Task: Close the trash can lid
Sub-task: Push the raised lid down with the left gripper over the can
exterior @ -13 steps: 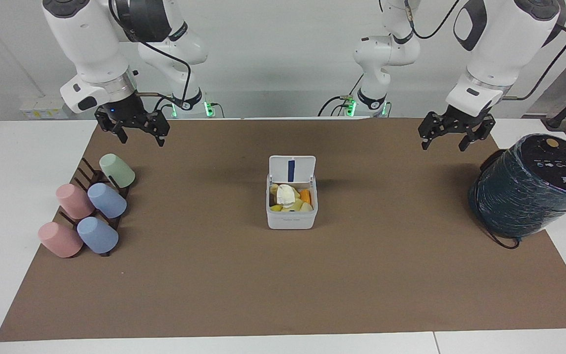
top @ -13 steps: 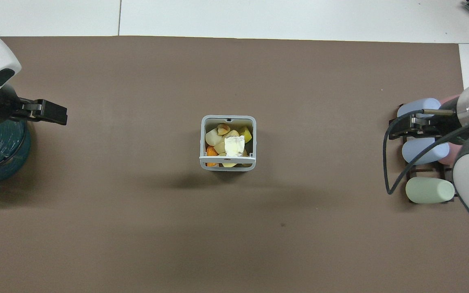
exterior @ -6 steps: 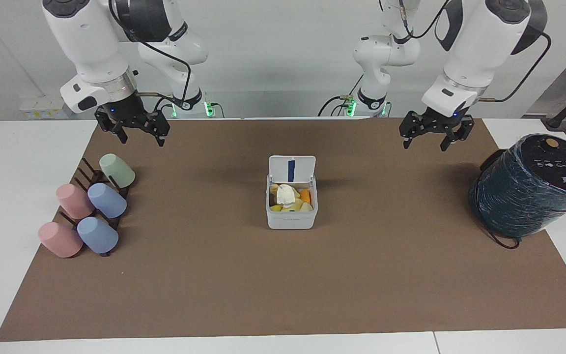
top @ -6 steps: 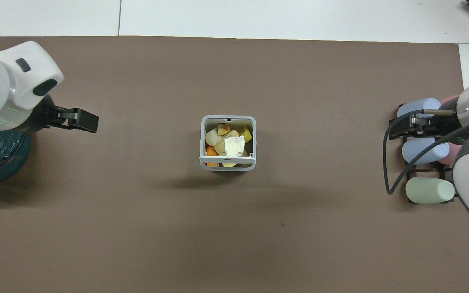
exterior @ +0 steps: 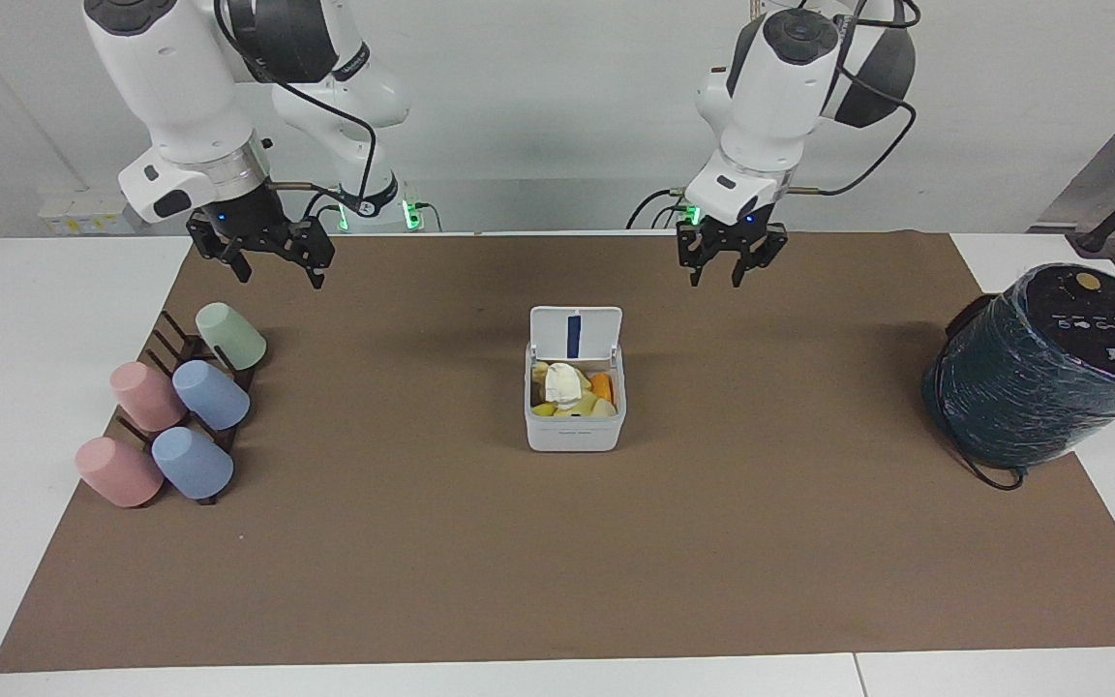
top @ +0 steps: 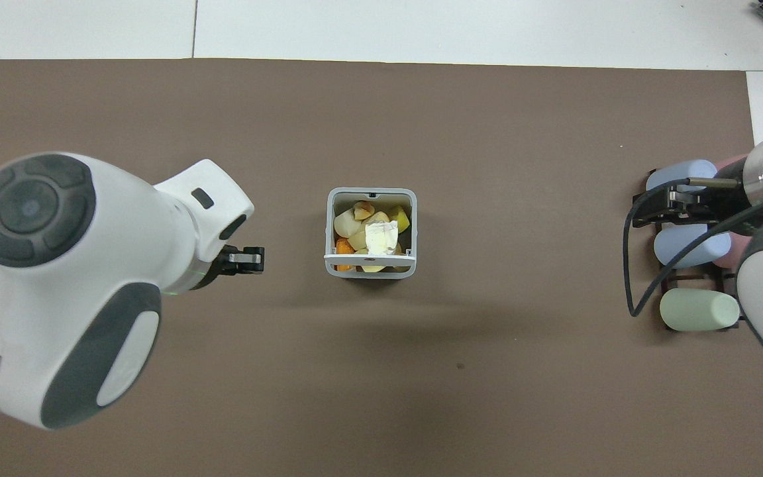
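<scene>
The trash can (exterior: 574,411) is seen at the middle of the table, its lid (exterior: 575,335) stood upright at the rim nearest the robots, scraps visible inside. The left gripper (exterior: 731,263) is held in the air over the mat near the robots' edge, fingers slightly parted, empty. The right gripper (exterior: 270,257) is held above the cup rack (exterior: 192,387) toward the right arm's end, fingers spread, empty.

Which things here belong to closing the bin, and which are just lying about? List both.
Job: trash can; lid, standing open; left gripper, over the mat beside the can.
Lying about: cups on their rack; wrapped cylinder; right gripper, waiting over the cups.
</scene>
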